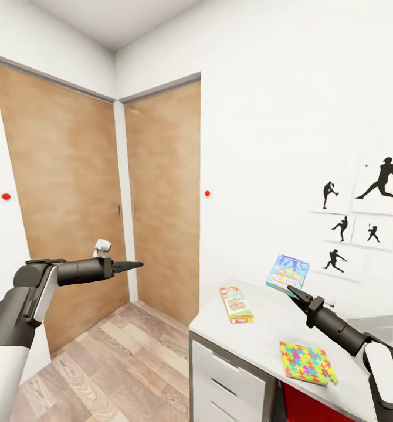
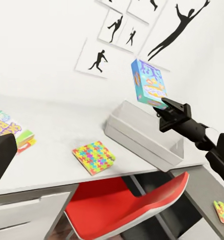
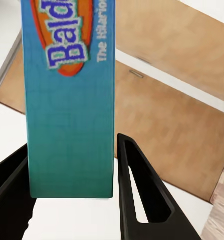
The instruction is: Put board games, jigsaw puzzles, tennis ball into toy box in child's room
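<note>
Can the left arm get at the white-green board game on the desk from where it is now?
Probably not yet. The left gripper hangs over open floor in front of the wooden doors, well aside of the desk where the white-green board game lies. Nothing blocks the way.

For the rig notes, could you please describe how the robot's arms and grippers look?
Both arms have white shell segments joined by dark grey, rounded joints and cylindrical forearms. The left gripper tapers to slim black pointed fingers, with a small white fitting above the wrist. The right gripper has matching black fingers with slotted cut-outs.
</note>
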{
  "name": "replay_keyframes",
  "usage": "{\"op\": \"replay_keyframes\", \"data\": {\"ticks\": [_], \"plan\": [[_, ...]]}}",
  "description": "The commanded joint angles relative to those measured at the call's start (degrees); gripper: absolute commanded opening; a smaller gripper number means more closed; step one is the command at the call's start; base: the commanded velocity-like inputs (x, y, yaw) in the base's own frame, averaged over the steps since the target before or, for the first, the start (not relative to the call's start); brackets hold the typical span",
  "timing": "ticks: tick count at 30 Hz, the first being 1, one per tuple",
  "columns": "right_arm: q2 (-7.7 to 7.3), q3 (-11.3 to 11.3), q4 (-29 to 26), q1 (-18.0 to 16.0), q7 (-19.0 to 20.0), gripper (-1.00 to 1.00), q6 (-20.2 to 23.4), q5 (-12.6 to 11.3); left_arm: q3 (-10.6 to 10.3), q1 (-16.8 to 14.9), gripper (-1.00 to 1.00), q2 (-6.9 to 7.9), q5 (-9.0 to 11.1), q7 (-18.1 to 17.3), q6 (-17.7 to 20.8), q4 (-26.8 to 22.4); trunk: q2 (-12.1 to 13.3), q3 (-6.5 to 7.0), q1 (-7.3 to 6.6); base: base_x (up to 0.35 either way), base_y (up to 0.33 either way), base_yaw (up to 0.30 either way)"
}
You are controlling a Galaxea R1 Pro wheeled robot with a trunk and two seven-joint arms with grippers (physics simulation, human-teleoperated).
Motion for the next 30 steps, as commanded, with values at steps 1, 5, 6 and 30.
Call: {"op": "replay_keyframes", "data": {"ticks": [1,5,6,30], "plan": [[0.02,-0.1,0.1,-0.1,0.3,-1.00,0.3,0.2,0.0,0.0,1.00,0.02,0.1,-0.1,0.4,0.0,-0.1,-0.10,0.02,0.000,0.000,-0.186],[0.06,-0.1,0.1,-0.1,0.3,-1.00,0.3,0.2,0.0,0.0,1.00,0.01,0.1,-0.1,0.4,0.0,-0.1,-0.38,0.02,0.000,0.000,-0.187],[0.07,-0.1,0.1,-0.1,0.3,-1.00,0.3,0.2,0.0,0.0,1.00,0.01,0.1,-0.1,0.4,0.0,-0.1,-0.45,0.02,0.000,0.000,-0.189],[0.10,-0.3,2.7,-0.1,0.7,-1.00,-0.4,0.2,0.1,0.0,1.00,0.15,0.0,0.0,0.4,0.1,-0.1,-1.76,0.02,0.000,0.000,-0.224]]}}
